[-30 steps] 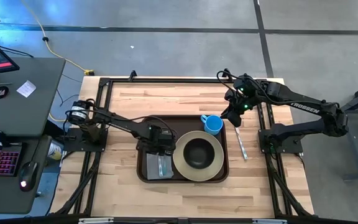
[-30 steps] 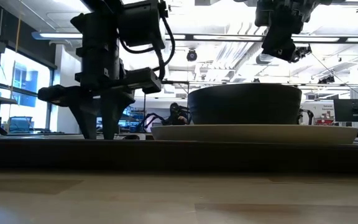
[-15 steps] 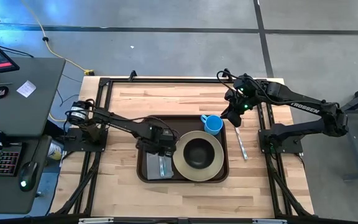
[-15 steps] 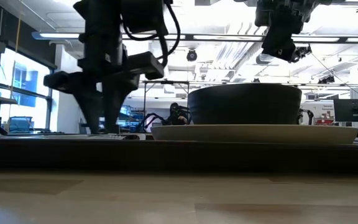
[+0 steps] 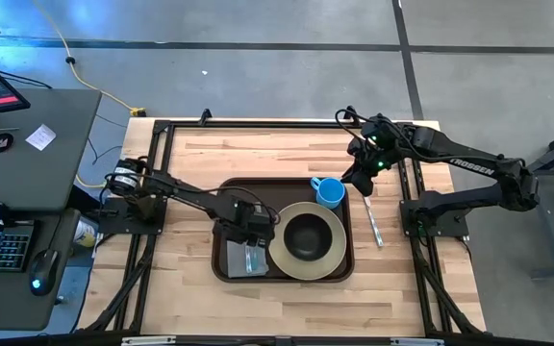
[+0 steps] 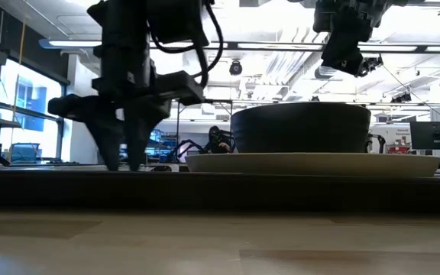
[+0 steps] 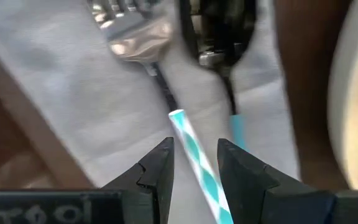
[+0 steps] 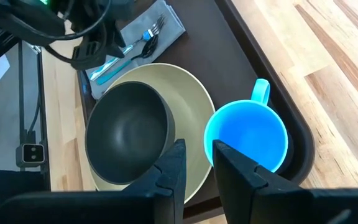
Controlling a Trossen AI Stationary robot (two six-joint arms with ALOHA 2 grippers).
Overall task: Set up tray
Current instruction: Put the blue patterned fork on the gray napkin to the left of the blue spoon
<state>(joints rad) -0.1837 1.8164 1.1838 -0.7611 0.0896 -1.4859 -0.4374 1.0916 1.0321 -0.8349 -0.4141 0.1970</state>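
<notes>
The dark brown tray [image 5: 258, 189] lies at the table's middle. It carries a grey napkin [image 5: 237, 258], a beige plate [image 5: 281, 254] with a dark bowl [image 5: 306, 235], and a blue cup [image 5: 329, 192]. A fork [image 7: 129, 28] and a spoon [image 7: 219, 37] with teal handles lie on the napkin. My left gripper [image 7: 194, 168] hangs low over them, pointing down and open by a narrow gap. Its fingers stand on either side of the fork's striped handle [image 7: 188, 140]. My right gripper [image 8: 199, 165] hovers above the cup [image 8: 246, 135], slightly open and empty.
A knife [image 5: 374, 223] lies on the bare wood to the right of the tray, below my right arm. Open wooden tabletop lies left of the tray [image 5: 186, 245] and along the far edge [image 5: 258, 149]. The black frame rails [image 5: 162, 192] border the table.
My left gripper has stayed low over the napkin, turned a little about its vertical axis, and shifted slightly toward the near edge and the plate. The right arm and the things on the tray have kept still.
</notes>
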